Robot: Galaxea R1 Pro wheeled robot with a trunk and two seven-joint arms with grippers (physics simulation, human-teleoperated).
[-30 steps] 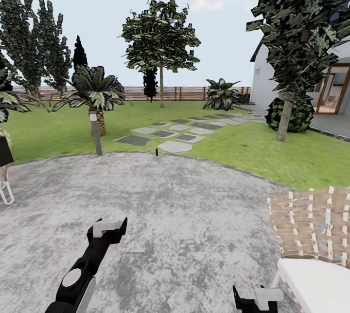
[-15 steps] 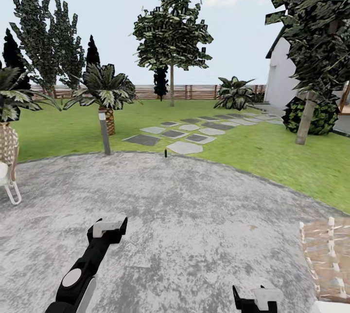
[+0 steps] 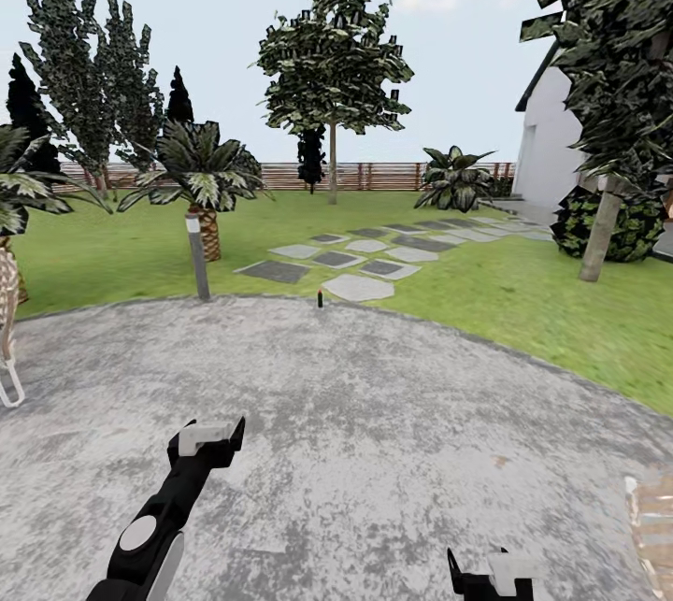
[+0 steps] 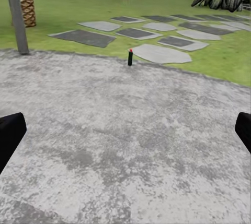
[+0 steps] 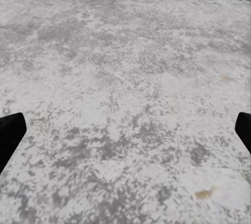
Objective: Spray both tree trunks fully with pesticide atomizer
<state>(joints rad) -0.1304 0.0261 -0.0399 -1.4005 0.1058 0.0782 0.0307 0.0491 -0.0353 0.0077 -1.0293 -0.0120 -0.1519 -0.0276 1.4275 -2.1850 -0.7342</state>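
Note:
I stand on a grey stone patio [image 3: 355,414] facing the garden lawn [image 3: 486,293]. A small dark upright object with a reddish tip [image 3: 320,298] [image 4: 129,57] stands at the patio's far edge; it is too small to tell whether it is the pesticide atomizer. One tree's pale trunk [image 3: 332,166] rises far off by the fence. Another tree's trunk [image 3: 600,232] leans at the right near the house. My left gripper [image 3: 211,437] [image 4: 125,132] and right gripper [image 3: 492,573] [image 5: 125,132] hang open and empty over the patio.
A grey lamp post [image 3: 197,257] and a short palm [image 3: 206,180] stand at the left. Stepping stones [image 3: 360,287] cross the grass beyond the patio. A wicker seat's corner [image 3: 656,517] shows at the right edge, a white chair leg [image 3: 9,381] at the left.
The whole view has swung left, so the wicker seat has slid almost out at the right. Both arms keep the same pose, grippers still open.

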